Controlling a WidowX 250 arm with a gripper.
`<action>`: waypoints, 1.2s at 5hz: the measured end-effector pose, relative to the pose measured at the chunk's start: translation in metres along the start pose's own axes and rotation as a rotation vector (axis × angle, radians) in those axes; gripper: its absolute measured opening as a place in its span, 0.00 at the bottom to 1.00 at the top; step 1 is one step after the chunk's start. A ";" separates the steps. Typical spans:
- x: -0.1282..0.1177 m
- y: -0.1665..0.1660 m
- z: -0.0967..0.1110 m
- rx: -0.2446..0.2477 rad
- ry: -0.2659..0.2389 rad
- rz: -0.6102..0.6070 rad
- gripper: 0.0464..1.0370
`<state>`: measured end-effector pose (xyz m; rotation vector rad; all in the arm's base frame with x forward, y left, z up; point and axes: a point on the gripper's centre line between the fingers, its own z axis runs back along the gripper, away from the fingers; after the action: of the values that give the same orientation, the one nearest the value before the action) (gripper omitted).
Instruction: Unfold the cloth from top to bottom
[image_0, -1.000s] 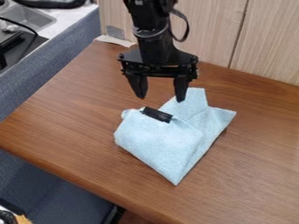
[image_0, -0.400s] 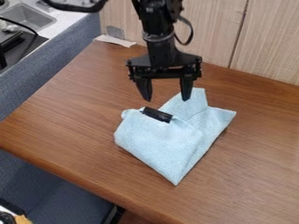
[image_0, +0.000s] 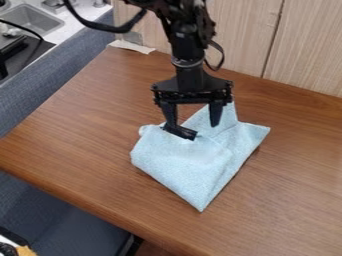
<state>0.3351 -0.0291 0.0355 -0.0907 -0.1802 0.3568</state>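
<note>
The jaws, spread apart, have come lower over the cloth (image_0: 190, 165); probably the gripping is near.

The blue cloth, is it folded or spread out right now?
Folded: the cloth has layers overlapping, with a flap edge crossing its upper part.
</note>
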 end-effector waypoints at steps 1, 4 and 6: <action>-0.002 -0.004 -0.014 0.022 0.007 -0.003 0.96; 0.003 -0.005 -0.029 0.034 0.006 -0.012 0.64; 0.002 -0.006 -0.027 0.028 0.008 -0.020 0.14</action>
<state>0.3437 -0.0354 0.0095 -0.0627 -0.1684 0.3386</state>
